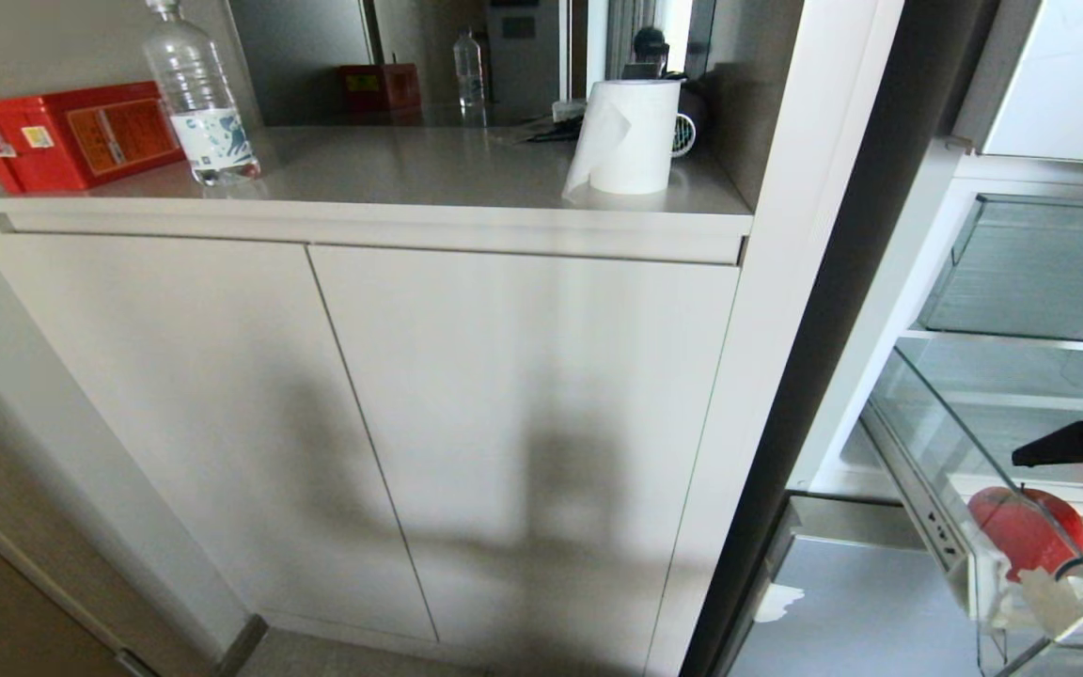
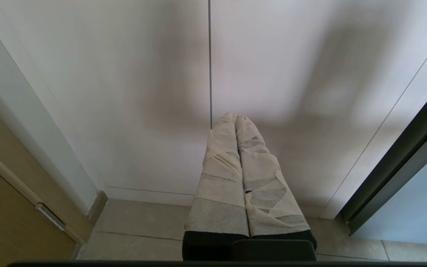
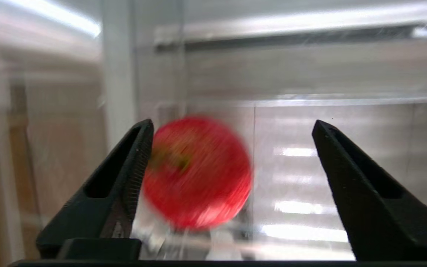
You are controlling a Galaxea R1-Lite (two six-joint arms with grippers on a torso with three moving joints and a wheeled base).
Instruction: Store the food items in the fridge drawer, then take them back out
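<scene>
right wrist view: right end effector (image 3: 232,128) spread wide beside red fruit (image 3: 197,172).

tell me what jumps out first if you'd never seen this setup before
The red fruit stands out, lying in the clear fridge drawer low on the right, with the right gripper spread open just behind it. On the counter above the pale cupboard sit a red box, a water bottle and a paper towel roll.
</scene>
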